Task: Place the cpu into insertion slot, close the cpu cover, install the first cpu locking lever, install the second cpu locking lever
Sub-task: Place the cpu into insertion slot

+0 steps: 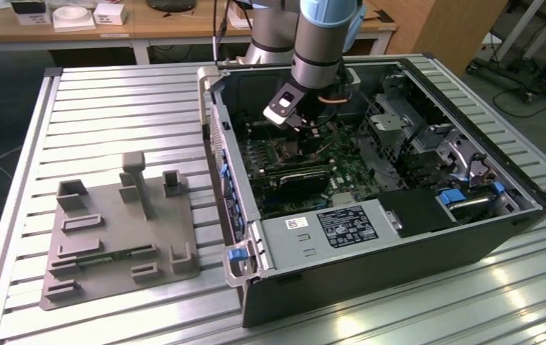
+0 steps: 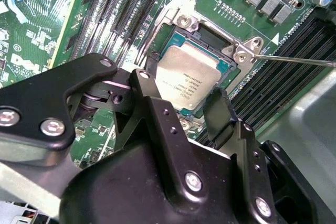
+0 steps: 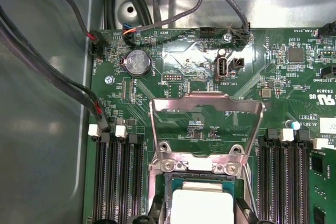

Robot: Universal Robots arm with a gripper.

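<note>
light: bright, even | glare: cpu (image 3: 202, 208) (washed white), table (image 1: 398, 316) | shadow: case (image 1: 398, 266) interior

cpu (image 2: 186, 80) corners behind the jaws

Quick tally: one PC case (image 1: 398, 266), one grey fixture plate (image 1: 110, 237), one cpu (image 2: 186, 80), one insertion slot (image 2: 207, 35), one cpu cover (image 3: 207, 99), one coin cell battery (image 3: 137, 62), and two banks of memory slots (image 3: 118, 177) (image 3: 286, 177).

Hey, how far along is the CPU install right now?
Placing looks done or nearly so: the cpu lies in the insertion slot, with the gripper right over it; whether it holds the chip is unclear. Left: the cpu cover stands swung open, and a locking lever juts out beside the slot, apparently unlatched.
</note>
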